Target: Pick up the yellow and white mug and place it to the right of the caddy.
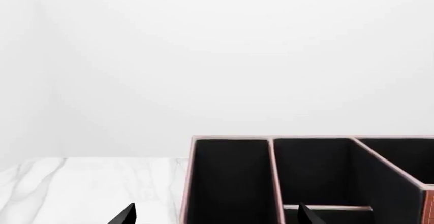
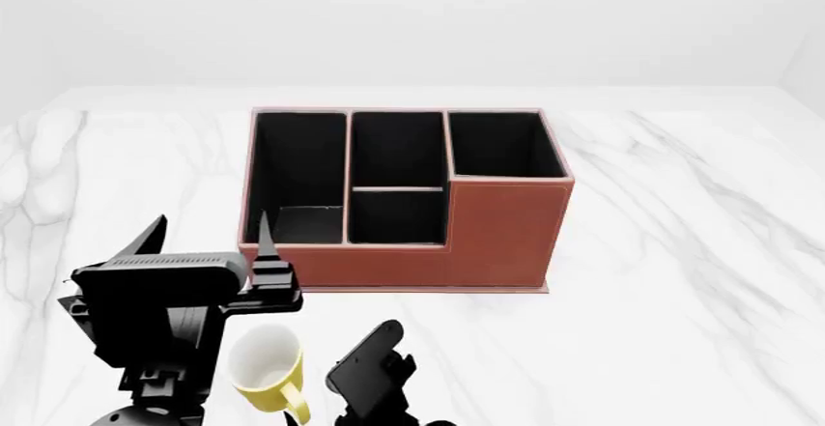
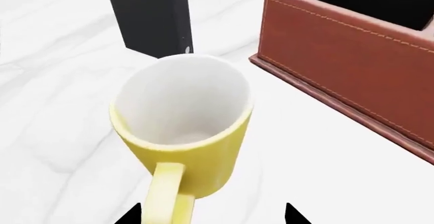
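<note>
The yellow and white mug (image 3: 183,127) stands upright on the marble, its white inside showing and its handle (image 3: 166,198) pointing at my right gripper (image 3: 211,216). That gripper is open. The handle lies between its dark fingertips (image 3: 129,216) without being clamped. In the head view the mug (image 2: 267,363) sits in front of the caddy (image 2: 406,204), near its left end, with the right gripper (image 2: 367,354) just to the mug's right. My left gripper (image 2: 213,238) is open, empty and raised at the caddy's front left corner. Its tips straddle the caddy's left wall (image 1: 186,183).
A black upright book-like slab (image 3: 152,18) stands just beyond the mug, left of the caddy's brown wall (image 3: 352,71). The left arm hides it in the head view. White marble table (image 2: 696,281) stretches to the caddy's right.
</note>
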